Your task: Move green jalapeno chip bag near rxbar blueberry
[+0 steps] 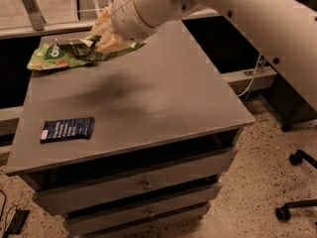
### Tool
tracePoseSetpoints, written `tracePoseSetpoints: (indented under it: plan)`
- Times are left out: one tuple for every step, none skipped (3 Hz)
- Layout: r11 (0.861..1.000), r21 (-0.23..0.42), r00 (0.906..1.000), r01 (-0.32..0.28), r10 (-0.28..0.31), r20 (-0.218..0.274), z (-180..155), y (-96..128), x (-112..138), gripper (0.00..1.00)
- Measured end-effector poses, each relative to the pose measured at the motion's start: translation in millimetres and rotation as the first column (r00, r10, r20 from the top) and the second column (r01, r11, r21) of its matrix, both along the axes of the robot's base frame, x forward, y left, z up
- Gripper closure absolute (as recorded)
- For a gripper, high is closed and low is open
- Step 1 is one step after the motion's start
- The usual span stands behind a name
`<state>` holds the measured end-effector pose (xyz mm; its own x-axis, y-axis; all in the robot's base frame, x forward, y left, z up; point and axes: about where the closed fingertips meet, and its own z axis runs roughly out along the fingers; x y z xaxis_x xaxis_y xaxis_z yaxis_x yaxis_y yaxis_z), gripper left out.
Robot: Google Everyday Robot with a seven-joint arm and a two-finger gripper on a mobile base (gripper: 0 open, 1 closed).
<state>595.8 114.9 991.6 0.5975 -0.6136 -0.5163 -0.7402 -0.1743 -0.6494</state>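
Observation:
The green jalapeno chip bag [113, 43], dark green and wrinkled with a whitish end, hangs above the far left part of the grey table [163, 98] and casts a shadow below it. My gripper [101, 33] is at the end of the white arm, shut on the bag, its beige fingers showing between the wrist and the bag. The rxbar blueberry [67, 129], a flat navy wrapper with white text, lies near the table's front left edge, well apart from the bag.
A brighter green flat bag [52, 57] lies at the table's far left corner, partly under the held bag. Drawers [143, 185] are below the tabletop. A chair's wheels [297, 158] stand on the floor at the right.

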Motion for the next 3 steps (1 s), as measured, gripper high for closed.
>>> tracePoseSetpoints:
  plan:
    - [0.998, 0.027, 0.9981, -0.059, 0.060, -0.018, 2, 19, -31, 0.82]
    - [0.986, 0.044, 0.9868, -0.161, 0.161, -0.014, 2, 41, -51, 0.59]
    - [0.985, 0.042, 0.9857, -0.168, 0.168, -0.011, 2, 43, -52, 0.35]
